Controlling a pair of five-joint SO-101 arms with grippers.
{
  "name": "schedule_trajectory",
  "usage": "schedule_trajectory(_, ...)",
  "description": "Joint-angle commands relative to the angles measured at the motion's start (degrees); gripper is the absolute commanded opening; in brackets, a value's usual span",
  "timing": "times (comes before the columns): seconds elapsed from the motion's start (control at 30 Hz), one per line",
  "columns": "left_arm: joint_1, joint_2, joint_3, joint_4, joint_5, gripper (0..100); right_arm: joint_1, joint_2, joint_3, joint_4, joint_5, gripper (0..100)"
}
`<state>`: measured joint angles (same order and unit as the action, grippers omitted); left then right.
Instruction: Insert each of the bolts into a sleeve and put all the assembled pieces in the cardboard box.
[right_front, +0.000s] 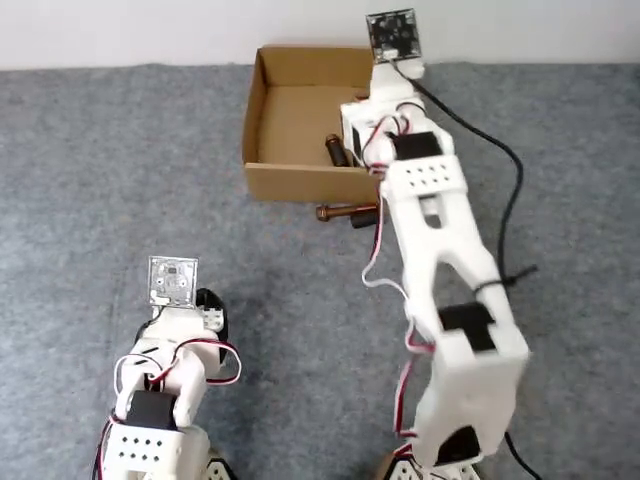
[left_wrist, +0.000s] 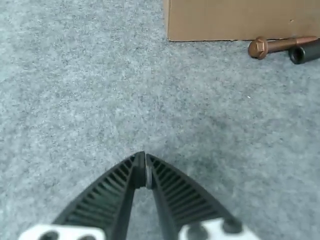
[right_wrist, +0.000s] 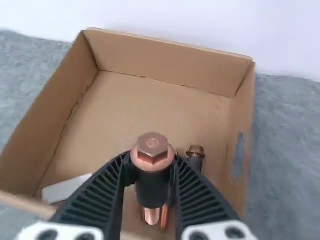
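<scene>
Right hand (right_wrist: 150, 167): clamped on black sleeve (right_wrist: 150, 190) carrying copper hex-head bolt (right_wrist: 152, 149), above cardboard box (right_wrist: 165, 65). Left hand (left_wrist: 141, 165): closed, empty, over grey counter (left_wrist: 75, 100), at box's 7 o'clock.

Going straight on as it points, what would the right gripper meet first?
Probably the floor of the cardboard box, beside the piece lying there; its held bolt would touch first. Depth unclear.
</scene>
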<state>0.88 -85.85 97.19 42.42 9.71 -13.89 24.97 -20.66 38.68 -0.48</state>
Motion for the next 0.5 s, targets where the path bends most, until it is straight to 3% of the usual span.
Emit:
schedule_trajectory(0.0,-1.85,-0.26,-0.31,0.0,-0.18,0,0.75,6.81,-10.99,-1.45,3.69,0.9)
schedule_trajectory(0.23,-2.2,-0.26,-0.31,0.0,-0.18,0,0.22,15.25,-17.05,1.19,8.88,1.8)
schedule_trajectory(0.47,-2.2,-0.44,-0.31,0.0,-0.18,0,-0.31,16.22,-17.05,5.41,8.97,13.9)
